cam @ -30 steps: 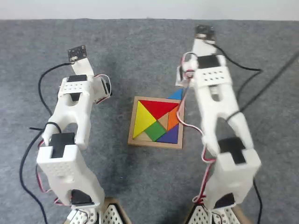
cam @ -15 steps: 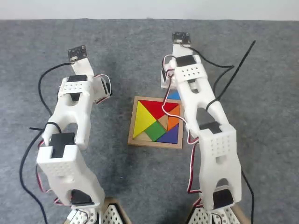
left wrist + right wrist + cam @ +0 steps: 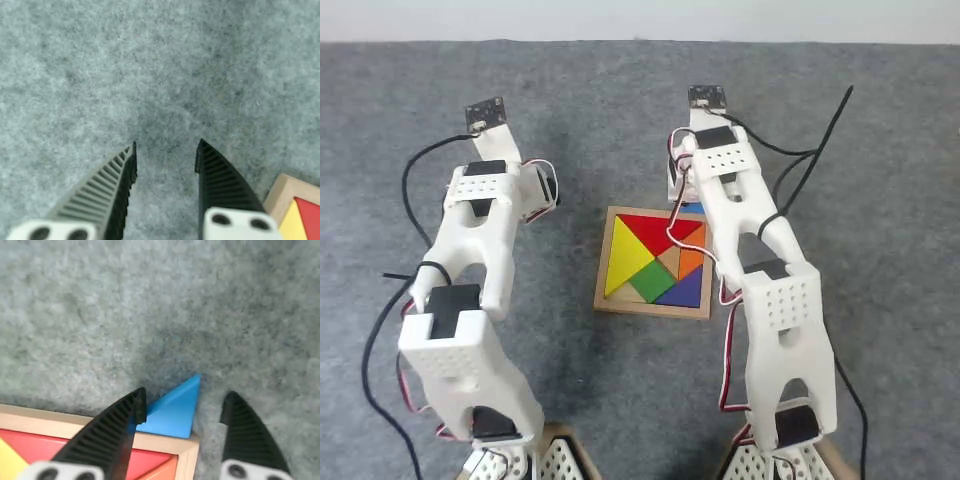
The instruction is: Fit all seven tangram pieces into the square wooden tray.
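Observation:
The square wooden tray (image 3: 602,268) lies mid-table holding red, yellow, green, orange, purple and tan pieces. A light-blue triangle (image 3: 174,407) rests on the carpet against the tray's far rim (image 3: 60,425); a sliver of the blue triangle (image 3: 694,208) peeks out under the right arm in the high view. My right gripper (image 3: 182,400) is open, straddling the triangle without gripping it. My left gripper (image 3: 166,152) is open over bare carpet, left of the tray's corner (image 3: 282,192), with nothing between its fingers.
Grey carpet (image 3: 570,110) covers the table all around. Both arm bases sit at the near edge (image 3: 510,455). Black cables (image 3: 820,140) trail to the right of the right arm and left of the left arm (image 3: 390,310).
The right arm swung left and came down over the blue triangle at the tray's far right corner. The left arm and the tray's pieces stayed put.

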`<state>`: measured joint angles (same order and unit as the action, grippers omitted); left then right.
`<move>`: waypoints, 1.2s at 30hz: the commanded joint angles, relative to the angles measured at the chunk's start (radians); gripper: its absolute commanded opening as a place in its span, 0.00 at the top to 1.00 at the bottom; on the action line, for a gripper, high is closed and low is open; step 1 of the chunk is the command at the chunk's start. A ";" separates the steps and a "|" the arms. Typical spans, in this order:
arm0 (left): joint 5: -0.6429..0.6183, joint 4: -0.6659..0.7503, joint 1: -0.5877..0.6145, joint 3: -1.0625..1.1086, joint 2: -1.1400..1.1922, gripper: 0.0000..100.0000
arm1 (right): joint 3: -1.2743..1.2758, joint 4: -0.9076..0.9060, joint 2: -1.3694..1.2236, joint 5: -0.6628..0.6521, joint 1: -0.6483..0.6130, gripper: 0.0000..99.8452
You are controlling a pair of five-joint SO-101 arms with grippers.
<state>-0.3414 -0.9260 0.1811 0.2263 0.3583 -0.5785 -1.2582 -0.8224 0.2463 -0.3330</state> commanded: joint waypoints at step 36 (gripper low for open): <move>0.009 0.017 -0.006 -0.022 -0.068 0.81 | -0.052 -0.239 0.147 0.041 0.025 0.80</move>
<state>-0.3414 -0.9260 0.1811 0.2263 0.3583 -0.5938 -1.5190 -0.6813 0.2094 -0.3360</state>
